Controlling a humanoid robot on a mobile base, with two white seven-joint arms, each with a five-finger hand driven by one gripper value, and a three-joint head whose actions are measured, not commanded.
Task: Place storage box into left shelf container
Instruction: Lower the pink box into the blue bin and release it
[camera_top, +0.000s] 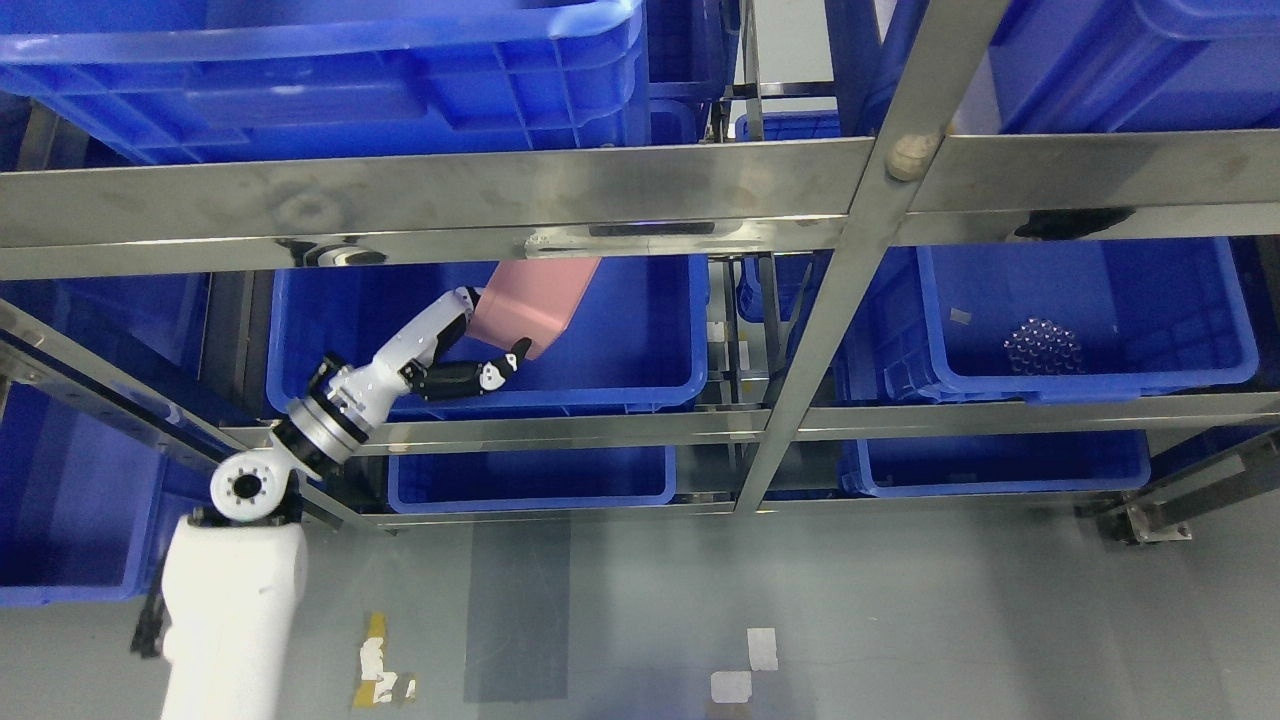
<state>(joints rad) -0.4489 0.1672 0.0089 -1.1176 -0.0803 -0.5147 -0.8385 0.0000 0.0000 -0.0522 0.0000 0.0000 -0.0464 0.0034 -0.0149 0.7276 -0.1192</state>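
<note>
A pink storage box (530, 303) hangs tilted over the inside of the left blue shelf container (640, 330) on the middle shelf. Its top end is hidden behind the steel crossbar (430, 205). My left hand (470, 340) reaches up from the lower left and is shut on the pink box, white fingers along its left side and the dark thumb (495, 372) under its lower edge. The box is above the container's floor, not resting on it. My right arm is out of view.
A second blue container (1090, 320) on the right holds a small clear bumpy object (1043, 347). More blue bins sit above (330, 70), below (530, 478) and at far left (70, 500). A slanted steel post (840, 290) divides the shelf. Grey floor lies below.
</note>
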